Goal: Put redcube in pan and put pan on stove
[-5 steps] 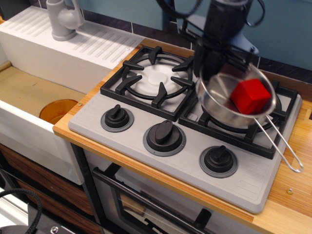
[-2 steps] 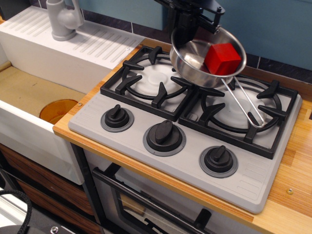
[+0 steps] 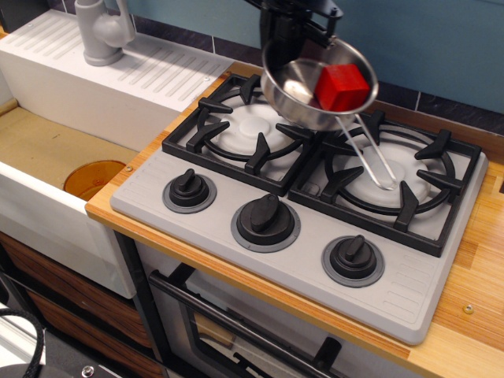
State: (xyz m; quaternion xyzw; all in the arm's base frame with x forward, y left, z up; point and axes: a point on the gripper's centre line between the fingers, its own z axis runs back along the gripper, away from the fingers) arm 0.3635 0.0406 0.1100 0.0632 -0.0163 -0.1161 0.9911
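Observation:
The shiny steel pan (image 3: 303,98) hangs tilted in the air above the back of the grey stove (image 3: 236,185), over the gap between the two burners. The redcube (image 3: 341,87) lies inside the pan against its right wall. The pan's wire-loop handle (image 3: 370,156) slopes down to the right over the right burner. My gripper (image 3: 293,39) is black, at the top of the view, and is shut on the pan's far rim. Its fingertips are partly hidden by the pan.
The left burner grate (image 3: 246,126) and right burner grate (image 3: 394,177) are bare. Three black knobs (image 3: 266,219) line the stove's front. A white sink (image 3: 47,150) with a grey faucet (image 3: 102,31) is at the left. The wooden counter (image 3: 472,299) runs right.
The pan with the redcube in it has been lifted off the right burner and carried up and to the left. The gripper moved left with it.

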